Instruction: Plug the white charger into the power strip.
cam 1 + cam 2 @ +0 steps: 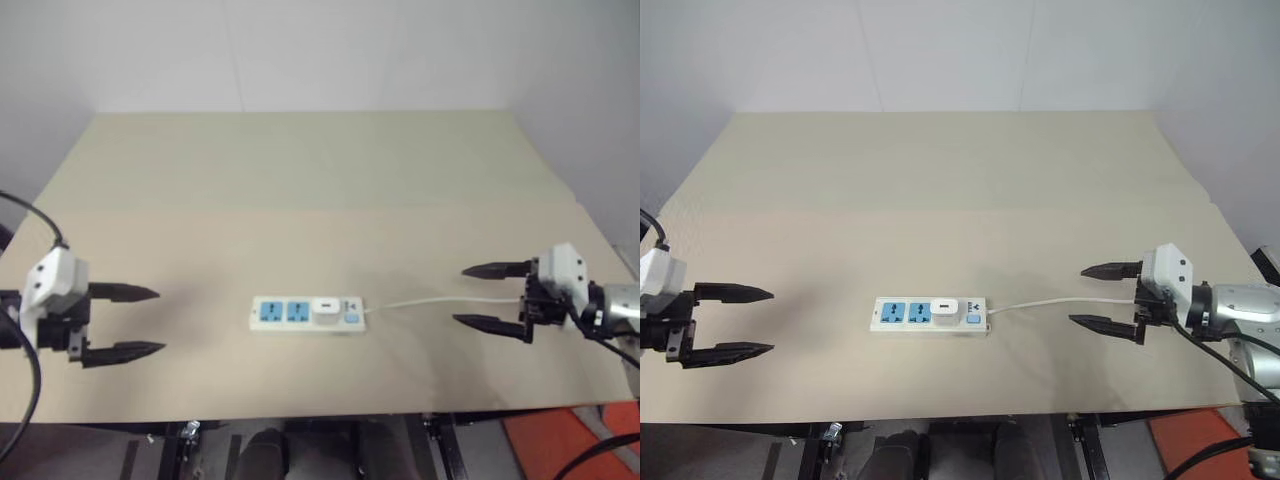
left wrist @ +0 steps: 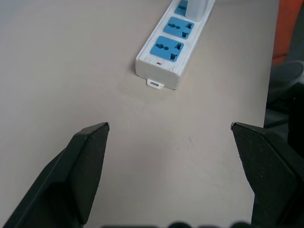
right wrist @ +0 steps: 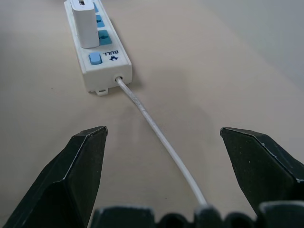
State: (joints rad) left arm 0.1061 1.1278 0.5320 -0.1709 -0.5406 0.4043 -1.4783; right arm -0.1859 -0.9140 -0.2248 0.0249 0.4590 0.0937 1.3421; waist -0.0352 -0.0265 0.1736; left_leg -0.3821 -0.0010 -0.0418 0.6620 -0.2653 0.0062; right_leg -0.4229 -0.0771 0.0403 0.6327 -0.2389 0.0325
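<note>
The power strip (image 1: 307, 314) lies near the table's front middle, its blue sockets facing up. The white charger (image 1: 325, 312) stands upright in the socket nearest the blue switch (image 3: 95, 59), at the strip's right end. A thin white cable (image 1: 440, 299) runs from that end toward the right. My left gripper (image 1: 138, 322) hovers open well to the left of the strip, fingers pointing at it, nothing between them. My right gripper (image 1: 492, 296) is open at the right, straddling the cable's line, holding nothing.
The tan table (image 1: 300, 180) stretches far back to a white wall. Its front edge runs just below both grippers. An orange object (image 1: 560, 440) sits on the floor beyond the front right corner.
</note>
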